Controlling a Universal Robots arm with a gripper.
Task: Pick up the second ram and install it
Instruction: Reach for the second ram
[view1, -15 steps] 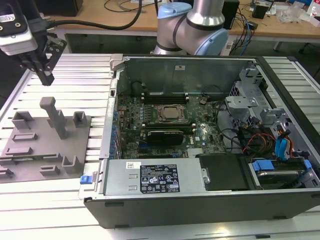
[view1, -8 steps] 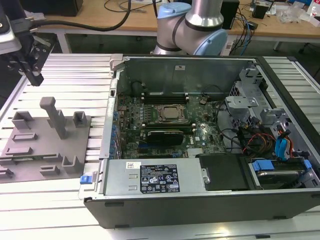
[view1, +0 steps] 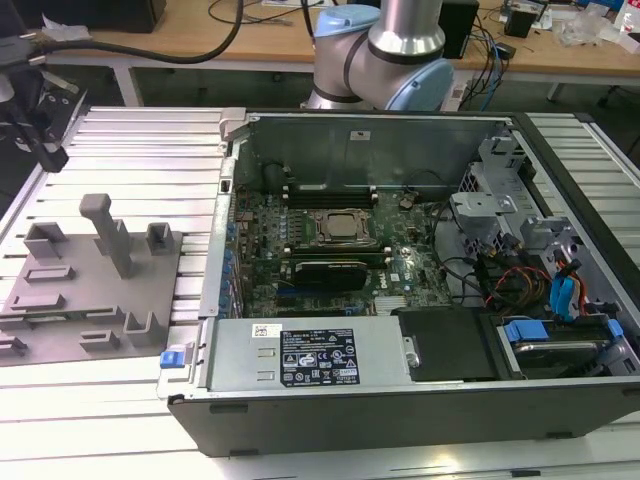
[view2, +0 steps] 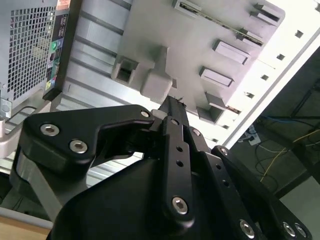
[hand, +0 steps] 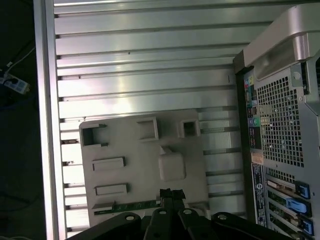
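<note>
Slatted aluminium table (view1: 130, 150) underneath, carrying an open computer case (view1: 400, 400) and, on the exterior view's left of it, a grey fixture plate (view1: 95, 295) with raised posts and shallow slots. Robot arm (view1: 380, 50) rising behind the case. As for the second ram (hand: 131, 206): stands upright on its long edge in slotted holders along one edge of the plate, and shows in the first wrist view as a thin green strip. Runs its long axis along that edge, one end toward the case and the other away from it. Rests on the plate, not in the case and not in any grasp. As for the gripper (hand: 170, 193): hangs above the plate, clear of it and touching nothing, fingertips drawn together with no gap to speak of and nothing between them. Lines up in the first wrist view just off the case-side end of the stick, near a square block (hand: 172, 166) on the plate; with height between tip and plate, cannot say what sits straight beneath. Sets its two fingertips side by side along roughly the same line as the stick's length, not across it. Judging by all this, no pick-up yet.
</note>
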